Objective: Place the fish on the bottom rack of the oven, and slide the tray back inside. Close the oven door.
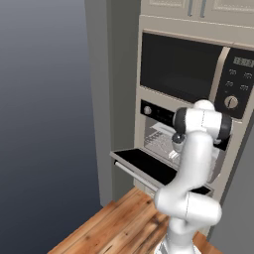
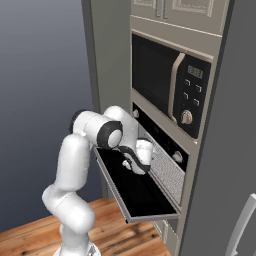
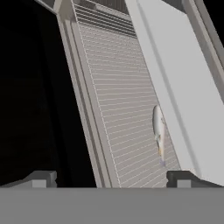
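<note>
Hanging over the dropped-flat oven door [image 2: 135, 192], gripper [image 3: 111, 177] has jaws spread wide w/ nothing between them. Fish [image 3: 158, 131] lies on the bottom rack [image 3: 120, 109], next to the edge of the pale tray above it, clear of both fingertips [image 3: 41, 177]. Rack sits in the oven [image 1: 149, 144] cavity opening. Microwave [image 2: 170, 90] is mounted above. Wood floor [image 1: 114, 223] below.

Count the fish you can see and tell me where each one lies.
1. The fish lies on the bottom rack inside the oven, by the edge of the pale tray above it. The arm blocks part of the cavity in the base views, so another could be hidden.
</note>
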Available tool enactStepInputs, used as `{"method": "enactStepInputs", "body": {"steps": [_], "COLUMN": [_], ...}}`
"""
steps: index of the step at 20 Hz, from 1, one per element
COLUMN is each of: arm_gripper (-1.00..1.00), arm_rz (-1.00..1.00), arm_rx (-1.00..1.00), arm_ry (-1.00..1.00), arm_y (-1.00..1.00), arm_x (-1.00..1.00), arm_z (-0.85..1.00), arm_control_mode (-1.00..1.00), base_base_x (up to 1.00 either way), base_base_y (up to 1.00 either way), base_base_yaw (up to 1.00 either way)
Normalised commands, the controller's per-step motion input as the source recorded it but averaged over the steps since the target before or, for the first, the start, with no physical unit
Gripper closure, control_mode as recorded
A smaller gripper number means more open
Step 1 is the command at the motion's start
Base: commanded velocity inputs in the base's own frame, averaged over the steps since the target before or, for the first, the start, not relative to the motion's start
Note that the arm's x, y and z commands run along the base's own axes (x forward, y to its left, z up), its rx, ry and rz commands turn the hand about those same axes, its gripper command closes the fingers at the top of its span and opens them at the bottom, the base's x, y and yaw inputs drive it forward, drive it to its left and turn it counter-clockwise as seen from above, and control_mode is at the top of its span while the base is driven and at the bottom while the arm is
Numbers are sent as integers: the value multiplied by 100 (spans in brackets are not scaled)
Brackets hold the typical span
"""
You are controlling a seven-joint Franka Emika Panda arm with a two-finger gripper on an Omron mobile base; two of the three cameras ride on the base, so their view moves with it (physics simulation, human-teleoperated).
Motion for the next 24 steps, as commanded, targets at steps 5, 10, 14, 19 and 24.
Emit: {"method": "enactStepInputs", "body": {"steps": [5,10,14,19,24], "arm_gripper": [-100,-100,-100,-100,-100], "arm_rz": [0,0,0,0,1], "arm_rx": [-8,0,0,0,0], "arm_ry": [-1,0,0,6,16], "arm_y": [90,90,90,70,70], "arm_x": [-100,-100,-95,-54,-44], "arm_z": [16,81,98,100,96], "arm_control_mode": [-100,-100,-100,-100,-100], "base_base_x": [0,0,0,0,0], "base_base_y": [0,0,0,0,0], "base_base_yaw": [0,0,0,0,0]}}
